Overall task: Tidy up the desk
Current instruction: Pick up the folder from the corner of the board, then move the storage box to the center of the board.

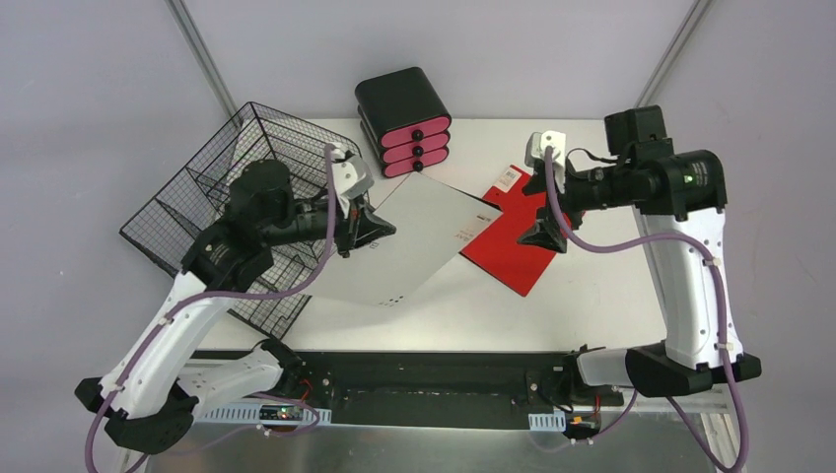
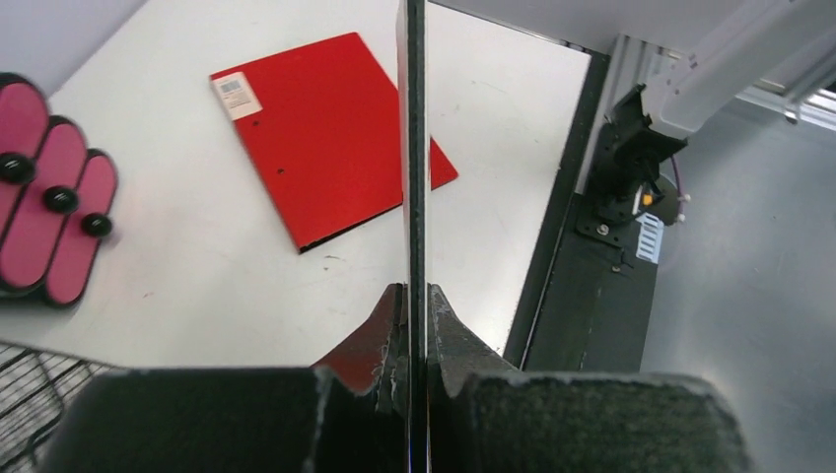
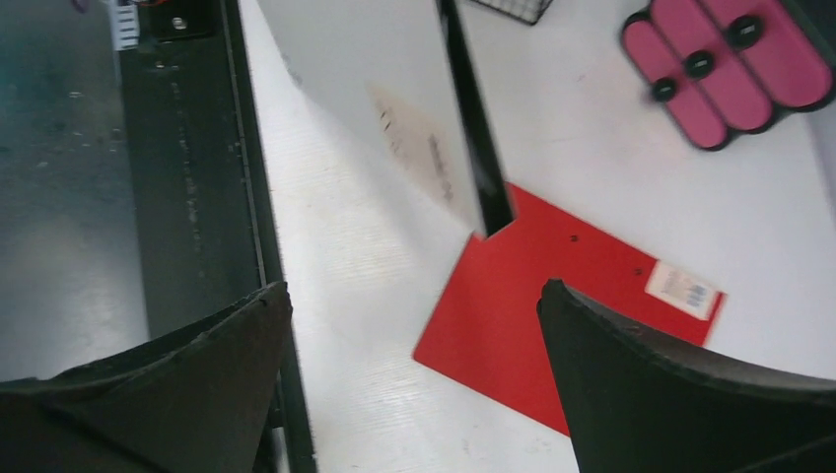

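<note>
At the near edge, at 6 o'clock in the top view, the two arm bases sit on a dark rail. Just beyond it the bench [image 1: 592, 296] begins, a wide white top that fills the middle of that view and carries everything else.

The left pincer [image 1: 367, 225] is at about 9 o'clock from the bench centre. It is clamped tight on the edge of a white folder [image 1: 414, 236]. The left wrist view shows this folder edge-on as a thin dark line gripped between the two fingers [image 2: 389, 320]. The folder is tilted. In the top view its right corner overlaps the near-left side of a red folder [image 1: 513, 246], but I cannot tell whether the two touch.

The red folder lies flat on the bench at about 3 o'clock, skewed, with a small white label [image 1: 508, 179] at its far corner. The right pincer [image 1: 545, 232] hangs over it with its jaws spread wide and nothing between them. Its wrist view shows red cover and bare bench between the two dark fingers [image 3: 631, 374].

Farther back, at 10 o'clock, a black wire basket [image 1: 197, 217] sits at the bench's left edge, behind the left arm. At 12 o'clock a black drawer unit [image 1: 404, 123] with three pink fronts rests against the far edge.
</note>
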### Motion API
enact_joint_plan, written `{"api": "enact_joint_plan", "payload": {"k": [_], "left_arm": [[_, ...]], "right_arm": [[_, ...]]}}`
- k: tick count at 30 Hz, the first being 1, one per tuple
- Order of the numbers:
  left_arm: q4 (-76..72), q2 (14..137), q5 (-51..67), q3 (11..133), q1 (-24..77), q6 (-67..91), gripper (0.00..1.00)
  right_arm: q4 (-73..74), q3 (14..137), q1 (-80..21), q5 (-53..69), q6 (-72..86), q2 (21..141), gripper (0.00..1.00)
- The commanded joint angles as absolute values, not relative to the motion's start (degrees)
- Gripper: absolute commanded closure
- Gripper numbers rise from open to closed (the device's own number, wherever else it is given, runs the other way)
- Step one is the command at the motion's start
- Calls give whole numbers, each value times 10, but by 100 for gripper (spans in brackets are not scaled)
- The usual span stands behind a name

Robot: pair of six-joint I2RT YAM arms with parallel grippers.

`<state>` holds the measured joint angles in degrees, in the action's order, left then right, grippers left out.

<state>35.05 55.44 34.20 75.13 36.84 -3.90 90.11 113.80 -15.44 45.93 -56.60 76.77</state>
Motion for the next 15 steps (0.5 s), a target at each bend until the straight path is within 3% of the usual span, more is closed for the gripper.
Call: {"api": "enact_joint_plan", "payload": {"k": [1, 5, 15], "left_arm": [[380, 508, 262, 796, 361, -17, 100], [378, 441, 261, 772, 360, -43, 100], [379, 387, 301, 757, 360, -14, 100]], "right_arm": [[909, 1089, -151, 524, -521, 759, 0], [853, 1023, -151, 544, -500, 742, 1], [883, 948, -201, 714, -599, 766, 0]]}}
